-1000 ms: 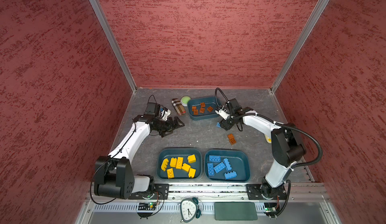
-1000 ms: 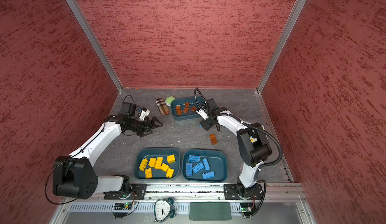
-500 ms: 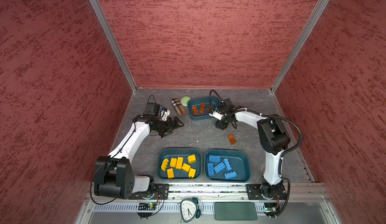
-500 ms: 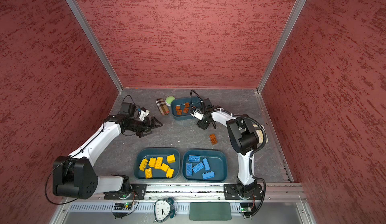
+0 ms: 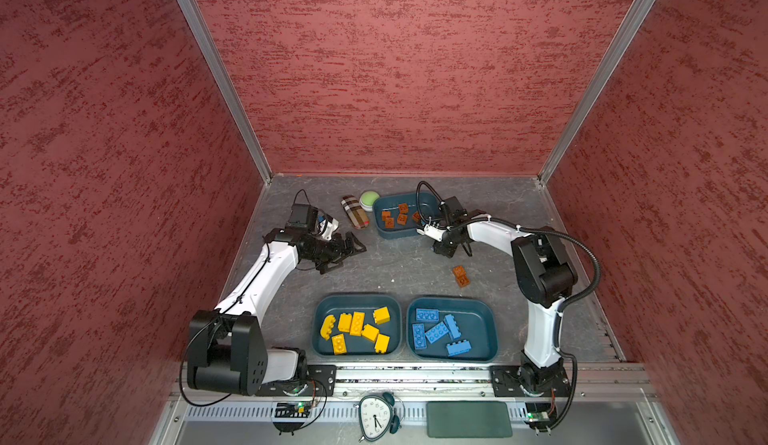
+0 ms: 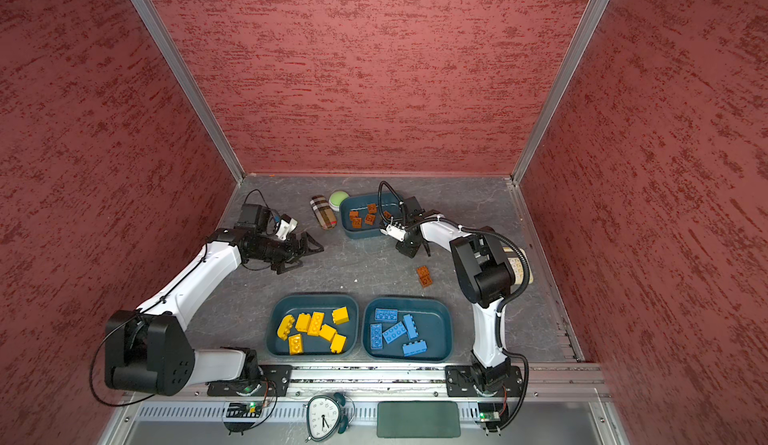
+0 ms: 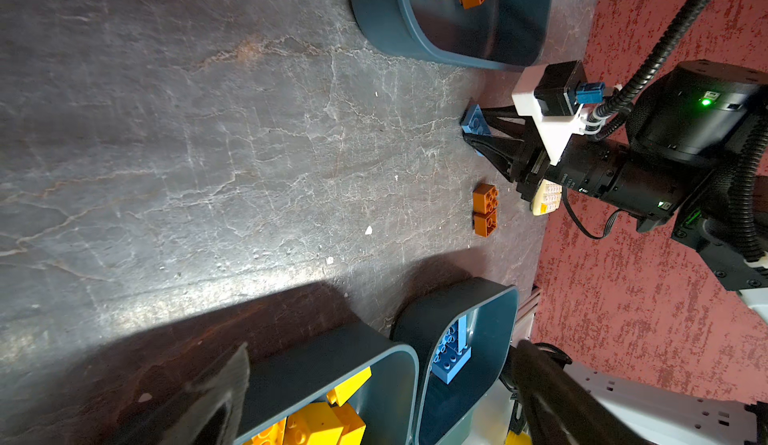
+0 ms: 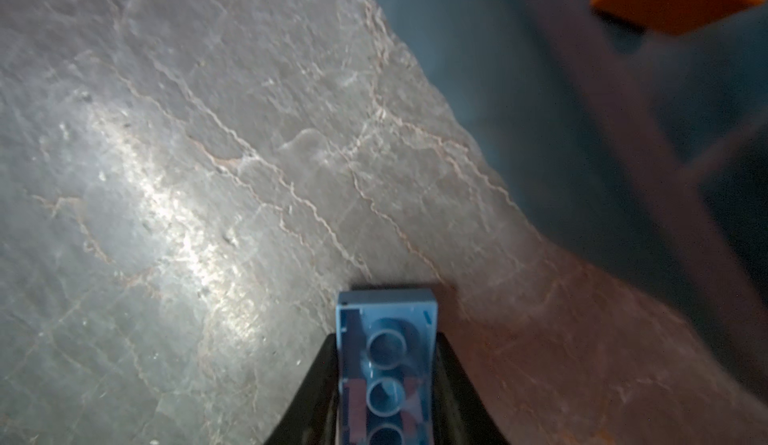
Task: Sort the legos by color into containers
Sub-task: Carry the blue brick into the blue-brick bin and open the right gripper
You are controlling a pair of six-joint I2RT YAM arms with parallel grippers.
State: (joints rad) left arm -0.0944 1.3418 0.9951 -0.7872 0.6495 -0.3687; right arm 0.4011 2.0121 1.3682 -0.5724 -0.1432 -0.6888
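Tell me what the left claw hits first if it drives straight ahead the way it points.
Probably the right claw, shut on a blue brick, with only bare table in between. Relative height is unclear.

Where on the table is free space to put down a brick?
Free: the middle of the table, between left gripper, right gripper holding a blue brick, and yellow-brick tub; also the back right corner. Crowded: back row of plaid case, green puck, brown-brick tub.

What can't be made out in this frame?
- Blue brick: both top views, hidden under right hand; right wrist view, cut by frame edge.
- Cream object: in a top view, mostly behind right arm.
- Brown-brick tub: right wrist view, blurred.
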